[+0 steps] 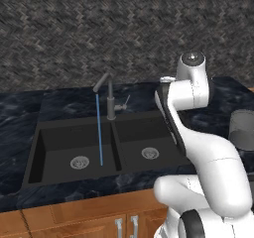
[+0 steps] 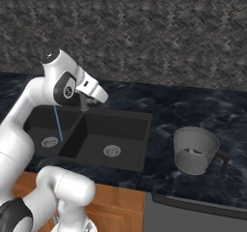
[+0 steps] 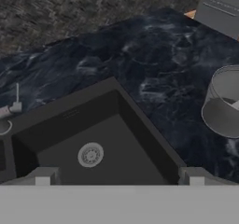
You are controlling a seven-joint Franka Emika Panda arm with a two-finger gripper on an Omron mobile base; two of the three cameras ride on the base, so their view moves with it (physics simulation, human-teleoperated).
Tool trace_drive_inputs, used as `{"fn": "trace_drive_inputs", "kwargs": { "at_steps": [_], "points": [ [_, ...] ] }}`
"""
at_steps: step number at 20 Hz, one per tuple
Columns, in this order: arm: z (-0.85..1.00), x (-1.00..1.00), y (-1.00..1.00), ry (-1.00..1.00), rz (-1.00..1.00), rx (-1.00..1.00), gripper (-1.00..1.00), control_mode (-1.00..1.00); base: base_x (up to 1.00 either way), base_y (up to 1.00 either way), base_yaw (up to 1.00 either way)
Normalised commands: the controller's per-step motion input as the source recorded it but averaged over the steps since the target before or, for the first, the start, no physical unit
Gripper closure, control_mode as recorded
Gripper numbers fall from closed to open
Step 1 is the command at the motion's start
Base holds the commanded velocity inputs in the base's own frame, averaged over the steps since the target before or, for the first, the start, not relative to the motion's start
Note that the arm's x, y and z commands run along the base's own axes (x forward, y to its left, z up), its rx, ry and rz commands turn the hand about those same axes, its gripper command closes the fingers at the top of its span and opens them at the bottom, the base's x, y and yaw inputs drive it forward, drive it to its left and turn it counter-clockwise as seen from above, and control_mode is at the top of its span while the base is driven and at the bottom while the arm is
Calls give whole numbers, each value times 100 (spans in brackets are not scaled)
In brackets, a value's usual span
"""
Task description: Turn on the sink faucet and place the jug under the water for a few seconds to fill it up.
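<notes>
- Dark marbled stone counter (image 2: 169, 108), grey herringbone-textured wall (image 1: 124, 29) behind, wood cabinet fronts (image 1: 74, 224) below.
- Sink (image 1: 49, 133): black, matte, rectangular, two basins, round silver drain in each; right basin lies straight ahead of the pincer in the hand view.
- Faucet (image 1: 110, 100): slim grey metal, upright post, straight angled spout, small side lever; off to the pincer's left, at the far sink rim between basins.
- Water (image 1: 99, 130): thin straight bright blue line, drops from the spout into the left basin beside its drain, further left of the pincer.
- Jug (image 2: 197, 150): translucent pale grey, bucket shape, wide mouth, tapers slightly to the base, dark handle on one side; upright on the counter, well to the pincer's right, apart from the sink.
- Pincer (image 3: 119, 176): jaws spread wide, nothing between them, hangs over the right basin's near side; two small grey blocky fingertips (image 3: 43, 176) show at the hand view's bottom.
- Arm (image 1: 208, 152): white glossy shell, dark joints.
</notes>
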Motion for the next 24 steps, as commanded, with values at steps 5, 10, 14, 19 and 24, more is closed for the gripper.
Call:
{"fn": "trace_drive_inputs", "kwargs": {
  "at_steps": [5,10,14,19,24],
  "points": [
    [-13,-14,-3,3,0,5,-100,-100,0,0,0],
    [-31,-55,-13,3,0,9,-100,-100,0,0,0],
    [-2,-28,0,-10,0,4,-100,-100,0,0,0],
    [0,0,0,-2,0,0,-100,-100,0,0,0],
    [0,0,0,0,0,0,-100,-100,0,0,0]
  ]
}}
